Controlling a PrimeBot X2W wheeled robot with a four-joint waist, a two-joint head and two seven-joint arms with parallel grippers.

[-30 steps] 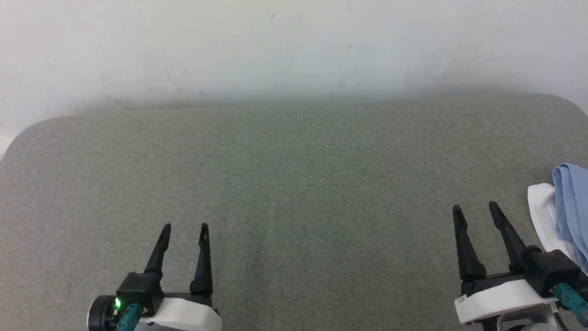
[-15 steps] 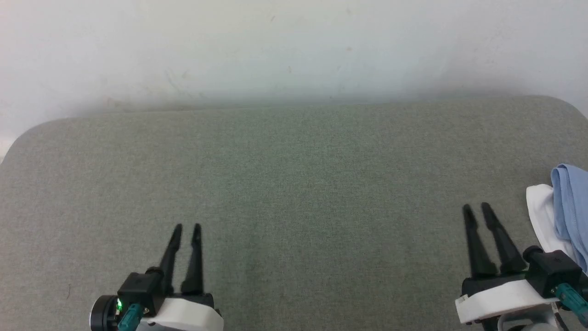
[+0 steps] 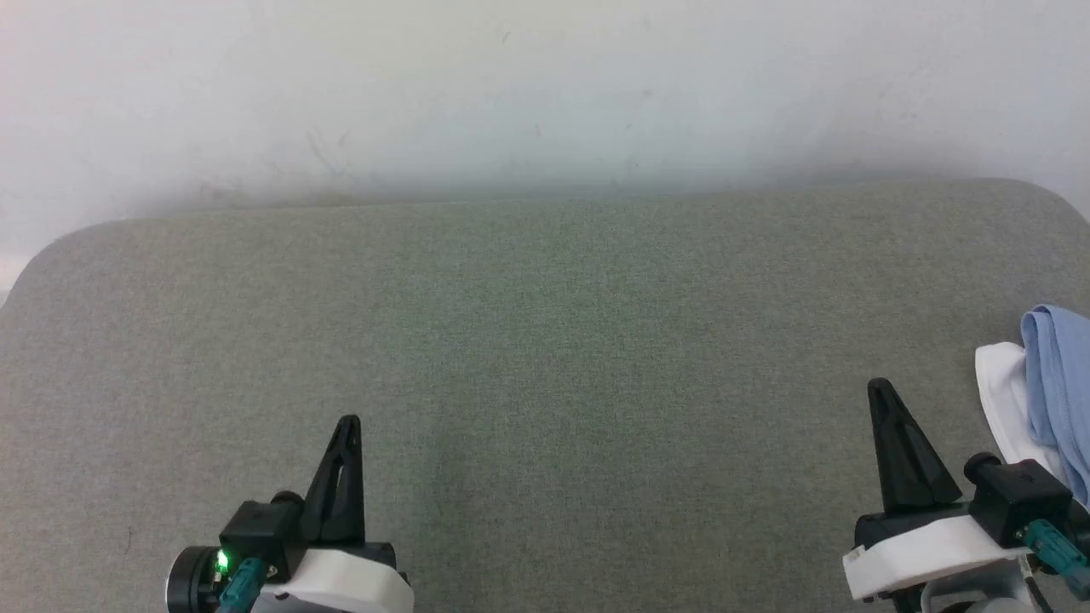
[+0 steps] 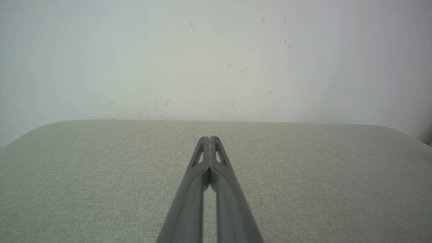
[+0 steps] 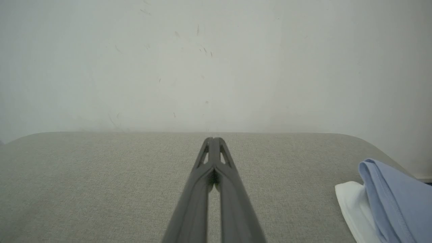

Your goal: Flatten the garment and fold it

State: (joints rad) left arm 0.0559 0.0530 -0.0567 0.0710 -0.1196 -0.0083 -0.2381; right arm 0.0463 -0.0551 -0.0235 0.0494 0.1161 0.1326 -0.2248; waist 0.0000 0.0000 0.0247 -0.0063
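The garment (image 3: pixel 1054 387) is a light blue bunch with a white collar part, lying at the far right edge of the grey-green padded surface (image 3: pixel 545 340); most of it is cut off by the frame. In the right wrist view the garment (image 5: pixel 395 199) lies at the lower right. My right gripper (image 3: pixel 879 387) is just left of it, shut on nothing, fingertips pressed together (image 5: pixel 212 139). My left gripper (image 3: pixel 349 421) is far off at the lower left, also shut and empty, tips meeting (image 4: pixel 209 138).
A pale scuffed wall (image 3: pixel 545 94) rises directly behind the padded surface. The surface has rounded far corners (image 3: pixel 51 247) at left and right. Its fabric stretches bare between the two grippers.
Both grippers have closed from wide open to fully shut, holding nothing. The arms and the garment stayed in place.
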